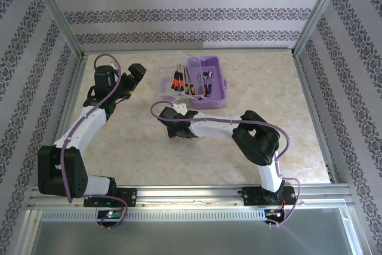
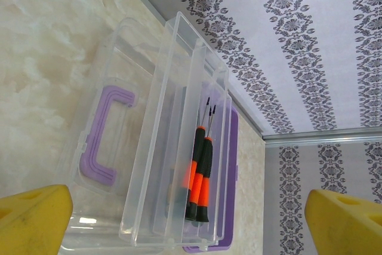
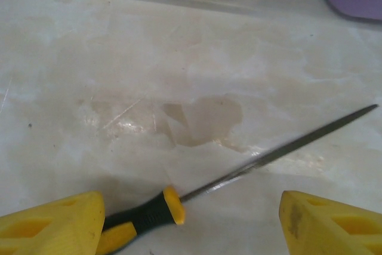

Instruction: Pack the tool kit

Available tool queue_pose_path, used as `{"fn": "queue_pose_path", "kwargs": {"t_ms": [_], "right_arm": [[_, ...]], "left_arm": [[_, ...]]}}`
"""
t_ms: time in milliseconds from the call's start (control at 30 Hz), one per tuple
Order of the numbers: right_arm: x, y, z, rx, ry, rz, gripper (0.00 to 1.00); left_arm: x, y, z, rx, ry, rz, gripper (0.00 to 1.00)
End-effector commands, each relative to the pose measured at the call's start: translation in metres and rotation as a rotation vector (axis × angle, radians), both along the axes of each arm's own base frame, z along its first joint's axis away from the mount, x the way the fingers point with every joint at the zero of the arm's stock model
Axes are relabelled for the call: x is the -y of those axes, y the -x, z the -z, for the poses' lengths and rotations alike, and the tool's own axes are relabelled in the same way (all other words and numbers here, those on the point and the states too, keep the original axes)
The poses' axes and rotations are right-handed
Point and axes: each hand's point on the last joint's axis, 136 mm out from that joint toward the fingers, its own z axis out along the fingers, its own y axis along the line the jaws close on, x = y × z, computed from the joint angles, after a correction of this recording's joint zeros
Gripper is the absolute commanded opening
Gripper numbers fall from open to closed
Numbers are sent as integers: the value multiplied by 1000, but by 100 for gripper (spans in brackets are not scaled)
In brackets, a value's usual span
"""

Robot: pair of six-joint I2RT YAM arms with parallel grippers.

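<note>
Kit: the tool kit (image 1: 208,82) sits at 12 o'clock from the table's middle, opened out, with its lilac base (image 1: 210,95) at 3 o'clock of the clear lid (image 1: 169,82), so both halves are reachable from above.
Contents: orange-and-black screwdrivers (image 2: 200,171) lie side by side in the clear half.
Loose tool: a black-and-yellow-handled tool (image 3: 239,171) lies flat on the table at 7 o'clock of the kit, apart from it. It is probably next to be packed.
Right gripper (image 1: 173,110): low over that tool, fingers (image 3: 54,219) apart either side of it, clamping nothing.
Left gripper (image 1: 136,73): at 9 o'clock of the kit, fingers wide apart and empty, facing the purple handle (image 2: 104,141), seemingly placed to steady the box.
Risk: the thin shaft gives little to grip, so the handle looks safer.
</note>
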Motion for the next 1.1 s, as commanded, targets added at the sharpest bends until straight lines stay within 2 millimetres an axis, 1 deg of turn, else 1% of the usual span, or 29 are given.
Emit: {"fn": "queue_pose_path", "kwargs": {"t_ms": [0, 67, 167, 333, 500, 567, 733, 867, 1067], "right_arm": [[-10, -5, 1, 10, -13, 23, 77], [-10, -5, 5, 3, -1, 18, 76], [-5, 1, 12, -18, 11, 11, 74], [14, 15, 18, -39, 25, 14, 71], [34, 26, 16, -49, 44, 15, 69], [38, 29, 16, -48, 37, 18, 69], [36, 27, 15, -61, -7, 12, 66], [31, 20, 15, -70, -44, 17, 58], [28, 16, 21, -90, -60, 18, 42]], "left_arm": [[-4, -2, -6, 15, 16, -12, 100], [-3, -2, -6, 14, 21, -9, 100], [-2, -2, -6, 13, 28, -5, 100], [0, -2, -5, 12, 38, -1, 100], [0, -3, -3, 7, 45, 0, 100], [0, -3, -4, 8, 45, 0, 100], [1, -3, -3, 6, 48, 3, 100], [3, -3, -3, 8, 49, 9, 100], [4, -3, -3, 7, 52, 13, 100]]}}
